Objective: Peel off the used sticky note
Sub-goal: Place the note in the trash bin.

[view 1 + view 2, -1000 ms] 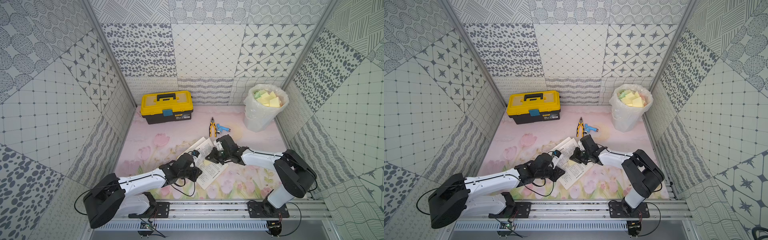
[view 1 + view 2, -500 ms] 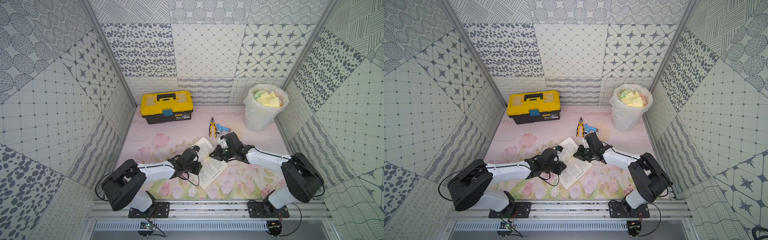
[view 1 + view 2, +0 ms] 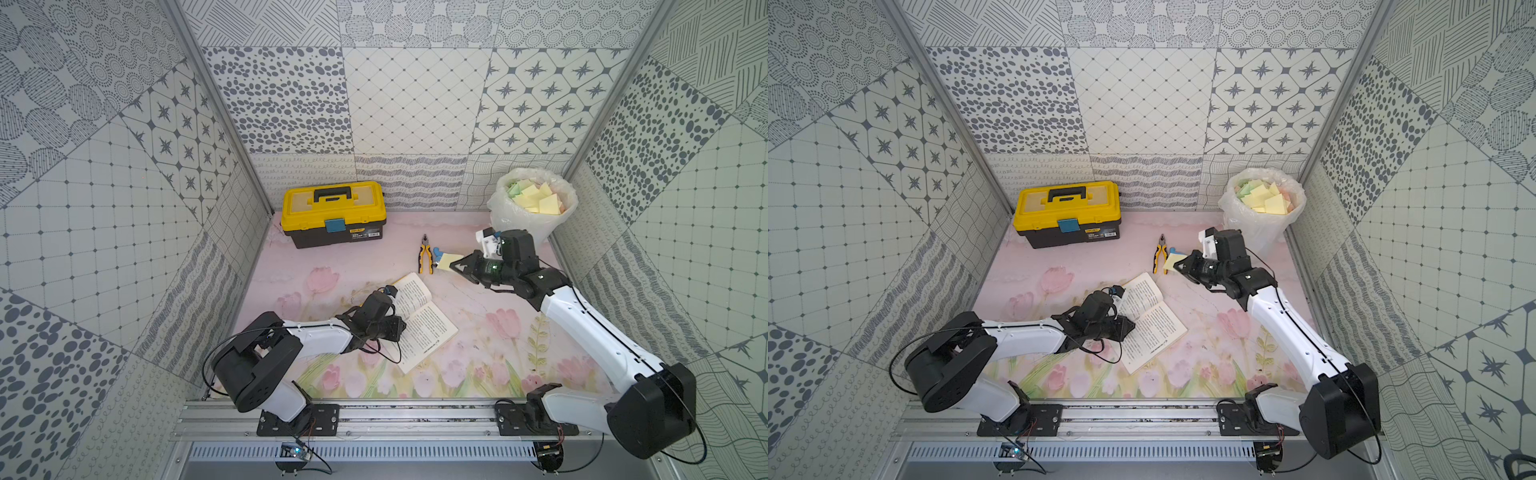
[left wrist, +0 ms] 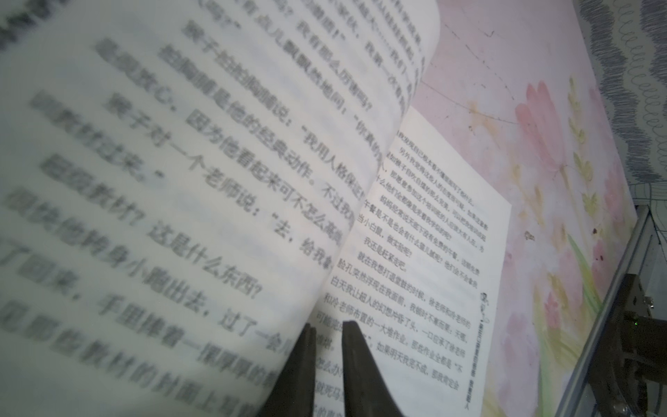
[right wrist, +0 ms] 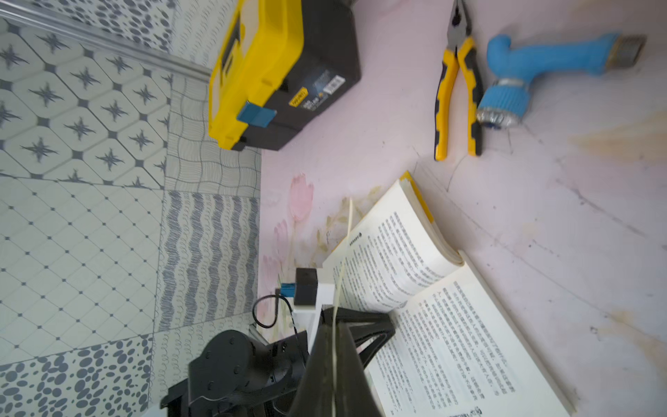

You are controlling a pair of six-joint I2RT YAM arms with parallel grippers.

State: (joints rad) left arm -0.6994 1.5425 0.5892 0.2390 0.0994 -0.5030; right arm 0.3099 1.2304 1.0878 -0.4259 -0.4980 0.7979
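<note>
Heads up on where you're at: your right end effector (image 3: 455, 264) is pinched shut on the yellow sticky note (image 3: 444, 261), and it's up in the air, well clear of the open book (image 3: 428, 328), so I'd call the peel itself done. What matters next is the bin (image 3: 498, 208) full of old notes. It sits just behind the right wrist, toward the back right corner, while the note juts out ahead of the fingertips the opposite way, toward the pliers (image 3: 424, 259). So I reckon you need to swing the wrist round, not reach forward. The right arm is the obvious one for it; the left is low and nowhere near. In the right wrist view the note (image 5: 339, 289) is edge-on, a thin line running out between the jaws, so you can't tell if anything is written on it. Your left end effector (image 4: 326, 326) is down on the book near the gutter, jaws narrow with a sliver of gap and nothing visibly between them. A curled, blurry page fills most of that view, so I can't say whether a finger is catching it. In the top views the blue nozzle (image 5: 534, 68) is mostly hidden behind the note.
</note>
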